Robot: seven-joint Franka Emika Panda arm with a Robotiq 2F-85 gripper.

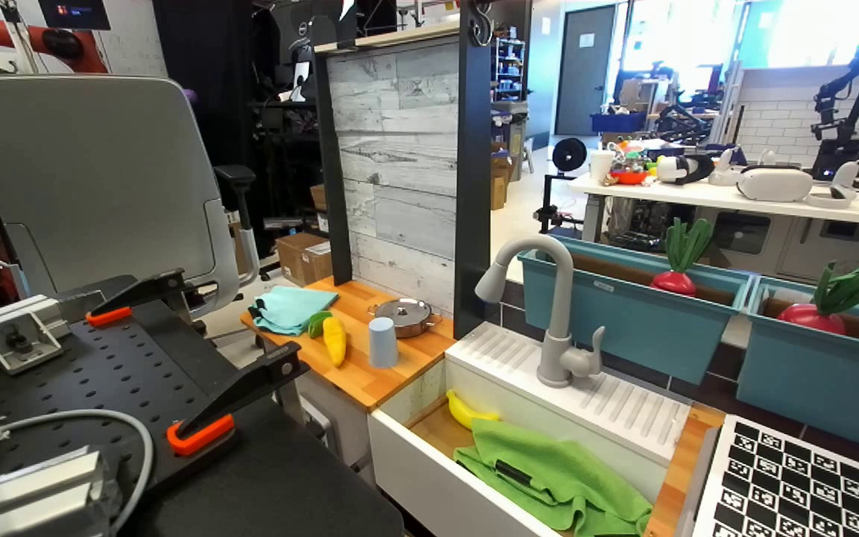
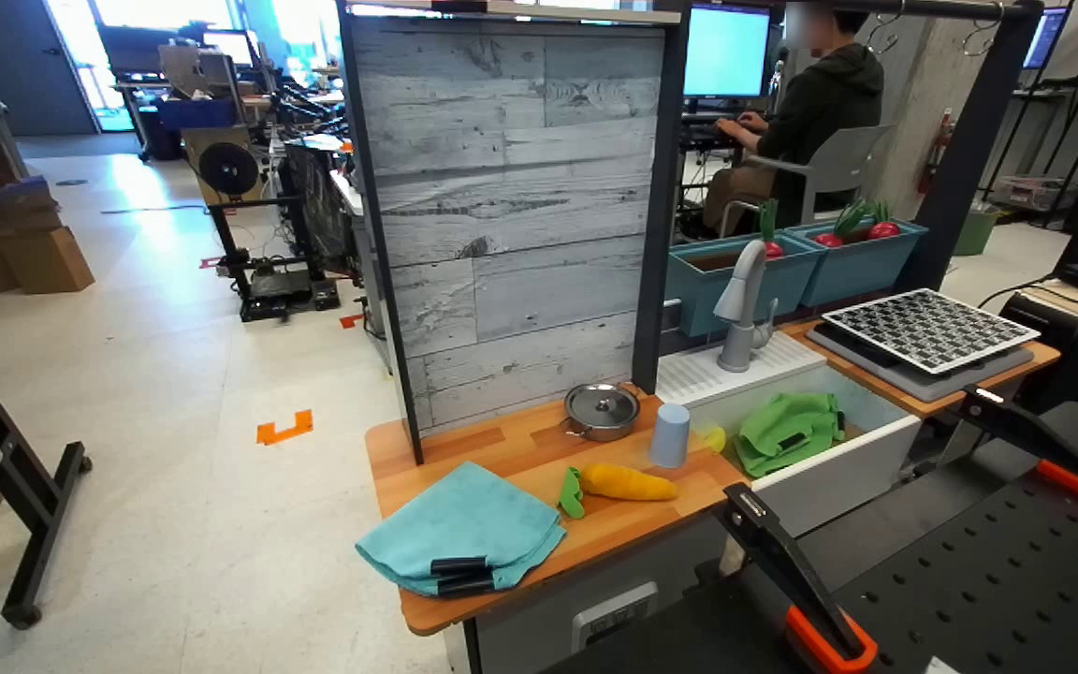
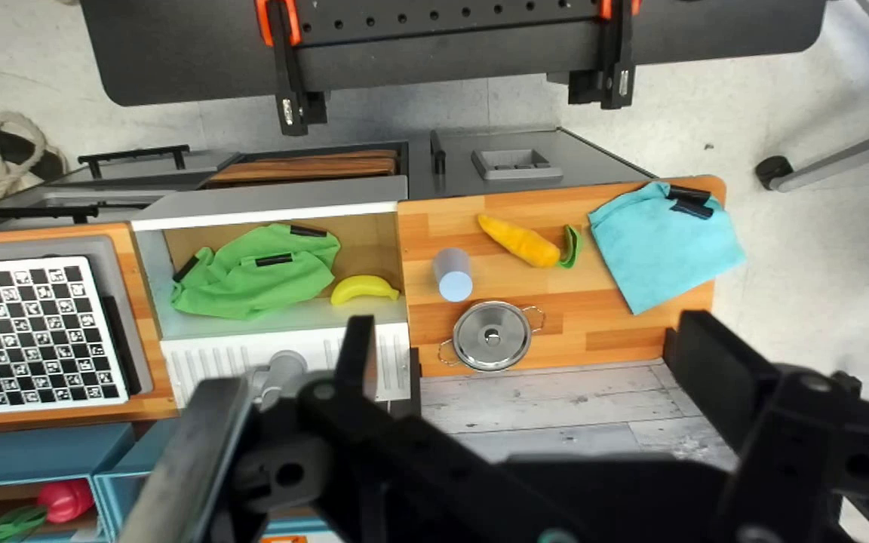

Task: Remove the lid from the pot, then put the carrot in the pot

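- Because the lid (image 3: 508, 338) sits on the pot (image 2: 608, 434), the inside of the pot is hidden.
- Lying in the white sink (image 1: 422, 473) are a green cloth (image 3: 257, 275) and a yellow banana (image 3: 364, 289).
- Two teal planters (image 1: 623, 321) hold leafy red vegetables (image 1: 672, 283).
- Near the pot, the grey-blue cup (image 2: 670, 435) stands on the wooden counter (image 2: 502, 440).
- With its fingers (image 3: 721, 369) spread wide, the gripper (image 3: 529, 339) is released.
- Between those fingers, in the wrist view, appear the pot and lid, well apart from them.
- The carrot (image 3: 521, 241) lies on the same counter, between the cup and the teal cloth (image 2: 469, 524); in the wrist view it shows past the fingers' tips, well apart from them.
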